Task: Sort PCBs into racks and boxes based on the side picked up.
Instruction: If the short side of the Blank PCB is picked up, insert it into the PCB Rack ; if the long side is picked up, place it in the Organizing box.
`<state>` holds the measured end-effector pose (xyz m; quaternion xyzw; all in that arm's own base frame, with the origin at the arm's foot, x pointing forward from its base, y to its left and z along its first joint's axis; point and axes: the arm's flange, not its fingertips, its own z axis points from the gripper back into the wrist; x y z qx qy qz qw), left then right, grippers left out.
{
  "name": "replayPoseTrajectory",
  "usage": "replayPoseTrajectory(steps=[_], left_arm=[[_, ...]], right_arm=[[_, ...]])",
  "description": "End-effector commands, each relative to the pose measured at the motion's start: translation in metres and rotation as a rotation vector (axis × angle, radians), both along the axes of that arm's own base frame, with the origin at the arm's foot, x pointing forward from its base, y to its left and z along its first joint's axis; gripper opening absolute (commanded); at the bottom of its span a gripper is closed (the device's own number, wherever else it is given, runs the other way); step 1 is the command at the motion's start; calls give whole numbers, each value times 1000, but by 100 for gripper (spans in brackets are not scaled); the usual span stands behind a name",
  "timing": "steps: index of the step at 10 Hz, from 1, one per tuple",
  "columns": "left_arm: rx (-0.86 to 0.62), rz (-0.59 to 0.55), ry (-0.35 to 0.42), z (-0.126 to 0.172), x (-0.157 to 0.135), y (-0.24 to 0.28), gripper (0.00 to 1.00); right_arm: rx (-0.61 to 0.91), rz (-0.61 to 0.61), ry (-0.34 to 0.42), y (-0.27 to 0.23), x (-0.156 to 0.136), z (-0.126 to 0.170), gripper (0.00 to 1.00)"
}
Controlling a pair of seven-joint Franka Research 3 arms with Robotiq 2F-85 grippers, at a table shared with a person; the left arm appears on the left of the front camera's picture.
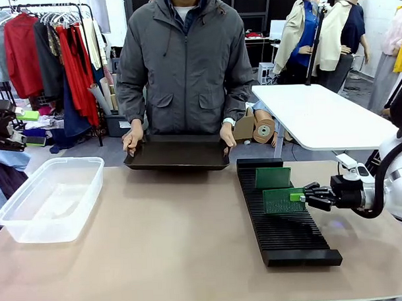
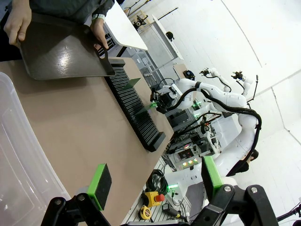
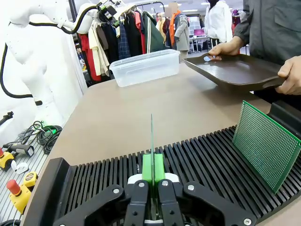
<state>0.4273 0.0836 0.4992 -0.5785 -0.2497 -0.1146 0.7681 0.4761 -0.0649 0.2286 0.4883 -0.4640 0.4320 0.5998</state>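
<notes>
1. Front view: the right hand (image 1: pixel 304 197) reaches in from the right, clenched on the edge of a circuit board (image 1: pixel 283 201) held upright over the slots of the black rack (image 1: pixel 283 237). A second circuit board (image 1: pixel 273 178) stands tilted in the rack just behind it. A clear box (image 1: pixel 49 199) sits on the counter (image 1: pixel 171 244) at the left, well apart from the rack. A person at the far side grips a dark tray (image 1: pixel 177 153) by both ends, its near edge above the counter.

2. Left wrist view: the left hand (image 2: pixel 155 181) hovers released, green pads (image 2: pixel 99 183) spread wide and grasping nothing, above the counter's near edge beside the box (image 2: pixel 19 160). The rack (image 2: pixel 134 106) and tray (image 2: pixel 61 49) lie farther off.

3. Right wrist view: the right hand (image 3: pixel 153 172) pinches the held board (image 3: pixel 152 134) edge-on, low over the rack (image 3: pixel 211 155). The dotted second board (image 3: pixel 265 146) leans in the slots to the right. The box (image 3: pixel 143 67) and tray (image 3: pixel 235 70) lie beyond.
</notes>
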Motion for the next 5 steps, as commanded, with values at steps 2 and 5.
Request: replayPoseTrajectory(steps=[2, 5], left_arm=[[-10, 2, 6, 2, -1, 0, 100], [-10, 2, 6, 2, -1, 0, 100]], right_arm=[[0, 0, 0, 0, 0, 0, 0], [18, -2, 2, 1, 5, 0, 0]])
